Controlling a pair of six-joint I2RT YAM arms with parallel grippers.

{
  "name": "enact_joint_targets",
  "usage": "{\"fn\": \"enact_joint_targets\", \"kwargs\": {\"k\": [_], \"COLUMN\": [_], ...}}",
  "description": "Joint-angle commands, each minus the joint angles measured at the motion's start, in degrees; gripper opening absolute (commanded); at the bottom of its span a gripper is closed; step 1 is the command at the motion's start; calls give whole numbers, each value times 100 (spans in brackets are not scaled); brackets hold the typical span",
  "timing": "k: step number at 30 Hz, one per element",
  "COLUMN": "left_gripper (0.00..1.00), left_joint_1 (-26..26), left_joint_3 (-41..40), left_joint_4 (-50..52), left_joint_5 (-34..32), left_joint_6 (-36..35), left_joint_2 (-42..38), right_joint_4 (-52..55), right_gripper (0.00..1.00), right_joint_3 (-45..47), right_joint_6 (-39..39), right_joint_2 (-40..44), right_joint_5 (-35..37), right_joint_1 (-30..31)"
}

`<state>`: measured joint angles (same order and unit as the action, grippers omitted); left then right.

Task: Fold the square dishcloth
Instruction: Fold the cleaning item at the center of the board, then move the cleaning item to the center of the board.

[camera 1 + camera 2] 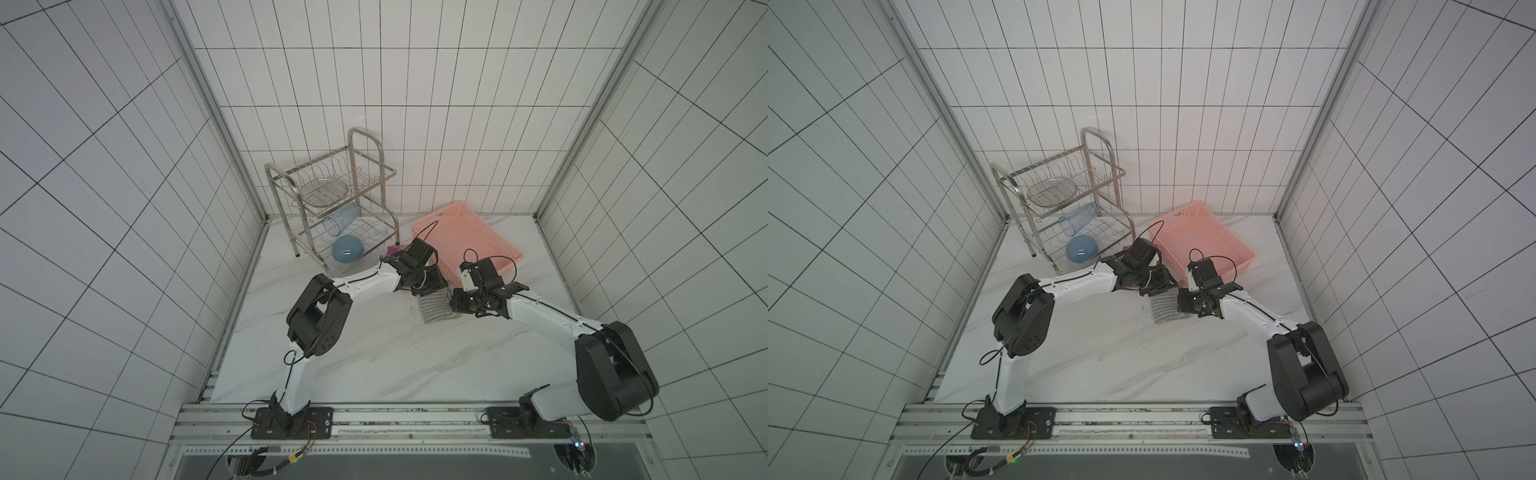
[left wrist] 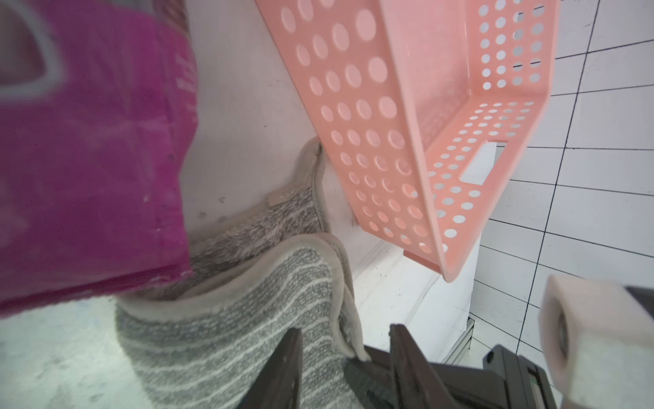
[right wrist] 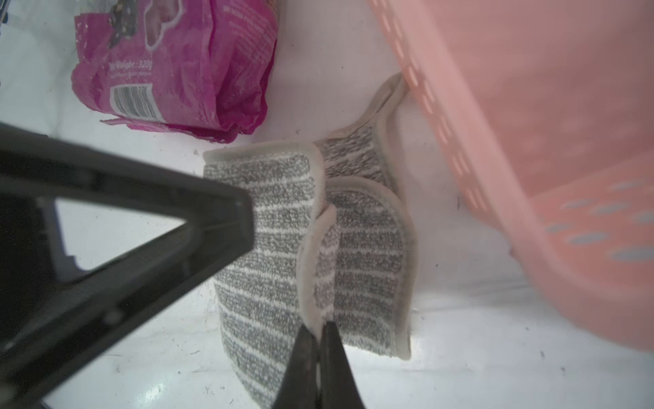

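The jaws of the right gripper [image 3: 320, 327] are pressed together on a raised fold of the border of the square dishcloth [image 3: 276, 248]. The jaws of the left gripper [image 2: 344, 329] are held apart, with a bordered edge of the cloth lying between them. The dishcloth is laid, partly folded over itself, on the white marbled counter [image 1: 374, 365] between the two grippers, and one corner is seen against the wall of the pink basket [image 2: 354, 106]. A magenta snack packet [image 3: 177, 63] is seen near it. The counter is enclosed by white tiled walls [image 1: 374, 83], and a metal dish rack [image 1: 360, 129] is placed at the back.
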<state>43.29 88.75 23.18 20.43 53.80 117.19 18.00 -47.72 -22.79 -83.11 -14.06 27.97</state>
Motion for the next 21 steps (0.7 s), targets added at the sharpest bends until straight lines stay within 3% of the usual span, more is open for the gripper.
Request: {"fn": "enact_joint_targets", "kwargs": {"k": [1,8,21], "left_gripper": [47,48,45], "left_joint_1": [-22,-72,-75], "left_joint_3": [-213,-594,-602], "left_joint_4": [-126,-86,-250], "left_joint_5": [-215,-351,64], "left_joint_6": [-183,-409,-651], "left_joint_2": [-472,-701,-177], "right_joint_4": [156,179,448], "right_gripper": [4,6,11], "right_joint_3": [-9,-311,-755], "right_joint_6": [-47,209,363], "right_joint_2": [36,-427,-895], "right_joint_5": [302,515,1081], "right_joint_1": [-109,-144,-142]}}
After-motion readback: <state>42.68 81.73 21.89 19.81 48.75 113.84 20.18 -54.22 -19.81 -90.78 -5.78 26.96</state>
